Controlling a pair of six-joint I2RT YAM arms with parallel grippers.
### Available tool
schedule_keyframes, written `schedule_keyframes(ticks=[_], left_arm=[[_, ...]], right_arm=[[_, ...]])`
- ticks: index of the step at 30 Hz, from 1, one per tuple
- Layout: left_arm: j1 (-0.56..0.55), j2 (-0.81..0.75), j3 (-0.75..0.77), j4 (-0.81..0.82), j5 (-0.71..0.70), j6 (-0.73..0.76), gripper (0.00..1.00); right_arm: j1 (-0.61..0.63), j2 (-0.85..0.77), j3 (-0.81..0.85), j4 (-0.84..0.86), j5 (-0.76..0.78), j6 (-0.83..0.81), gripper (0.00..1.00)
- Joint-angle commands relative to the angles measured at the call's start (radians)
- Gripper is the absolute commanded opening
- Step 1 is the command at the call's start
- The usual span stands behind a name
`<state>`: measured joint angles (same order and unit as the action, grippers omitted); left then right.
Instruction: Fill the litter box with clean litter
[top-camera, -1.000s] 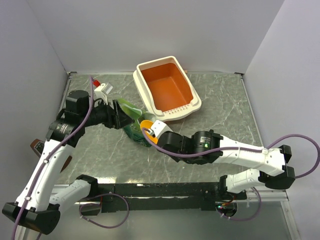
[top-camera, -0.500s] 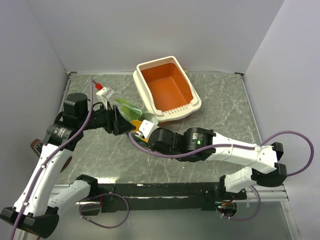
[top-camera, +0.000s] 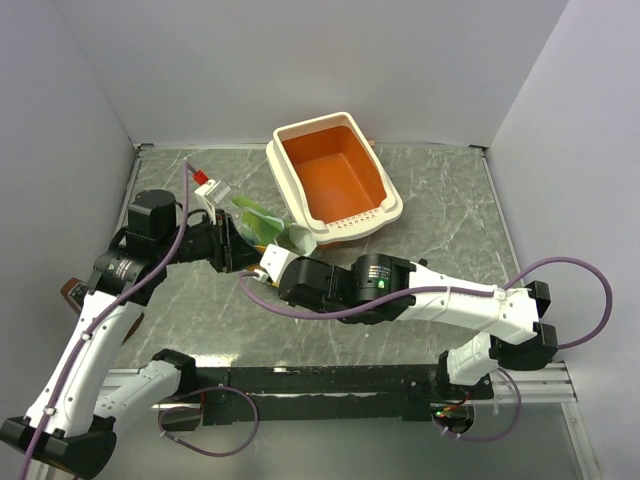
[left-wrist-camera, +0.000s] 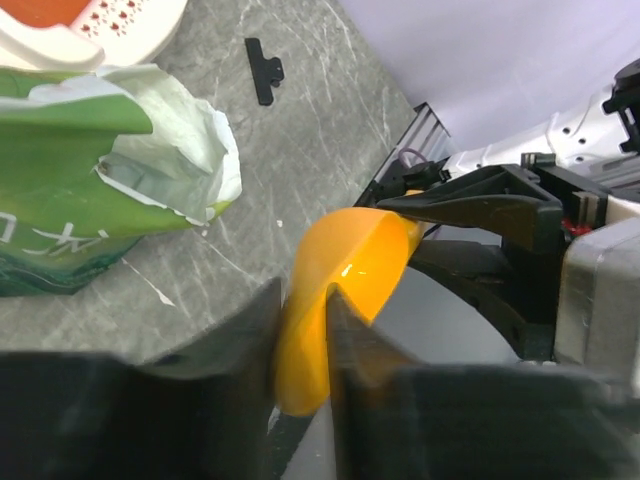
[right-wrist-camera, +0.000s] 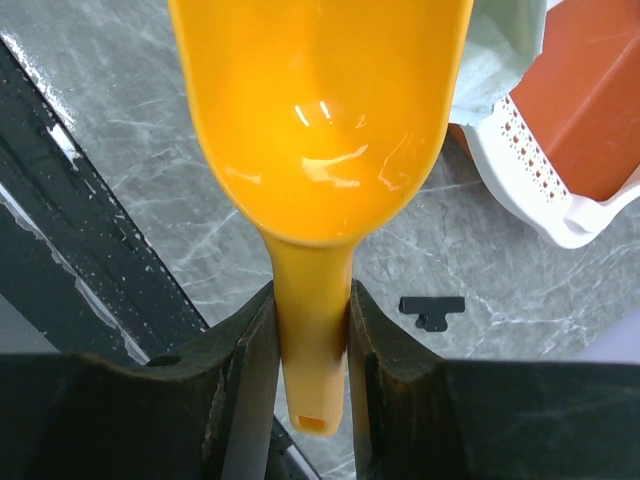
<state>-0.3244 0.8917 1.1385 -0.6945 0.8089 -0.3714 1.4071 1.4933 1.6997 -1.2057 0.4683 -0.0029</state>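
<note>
We see the litter box empty at the back of the bench; our right gripper clamps the scoop handle, left gripper pinches its bowl; all filling remains

Grey-green marbled tabletop between 3 plain pale lilac walls under soft even light.

Green bag open-mouthed on marble table; orange scoop near it; black clip apart.
</note>
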Motion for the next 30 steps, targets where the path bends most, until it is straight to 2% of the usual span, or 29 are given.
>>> schedule_keyframes(ticks=[1, 2, 8, 9, 10, 13, 17, 20, 24, 30], left_arm=[[-0.010, -0.014, -0.014, 0.030, 0.053, 0.012, 0.11], [-0.013, -0.016, -0.017, 0.032, 0.061, 0.014, 0.02], [-0.016, -0.040, -0.022, 0.052, 0.027, 0.005, 0.01], [-0.016, -0.049, -0.022, 0.064, 0.015, 0.002, 0.01], [-0.016, -0.069, -0.026, 0.085, -0.005, -0.010, 0.01], [-0.016, -0.125, -0.045, 0.137, -0.071, -0.030, 0.01], [-0.016, -0.183, -0.078, 0.211, -0.134, -0.055, 0.01], [-0.016, -0.221, -0.098, 0.249, -0.184, -0.073, 0.01], [-0.015, -0.238, -0.118, 0.297, -0.241, -0.075, 0.01], [0.002, -0.214, -0.183, 0.430, -0.206, -0.107, 0.01]], right_arm=[[0.007, -0.011, 0.052, -0.005, 0.033, -0.029, 0.00], [0.007, -0.011, 0.054, -0.002, 0.039, -0.028, 0.00], [0.006, -0.019, 0.074, 0.029, 0.082, -0.013, 0.00], [0.004, -0.030, 0.066, 0.049, 0.099, -0.005, 0.13], [0.003, -0.045, 0.051, 0.078, 0.119, 0.001, 0.33], [-0.025, -0.125, -0.015, 0.200, 0.113, 0.033, 0.53], [-0.094, -0.244, -0.095, 0.354, 0.040, 0.086, 0.69], [-0.169, -0.297, -0.129, 0.428, -0.048, 0.125, 0.73], [-0.318, -0.384, -0.202, 0.579, -0.253, 0.179, 0.76], [-0.528, -0.442, -0.320, 0.820, -0.606, 0.294, 0.79]])
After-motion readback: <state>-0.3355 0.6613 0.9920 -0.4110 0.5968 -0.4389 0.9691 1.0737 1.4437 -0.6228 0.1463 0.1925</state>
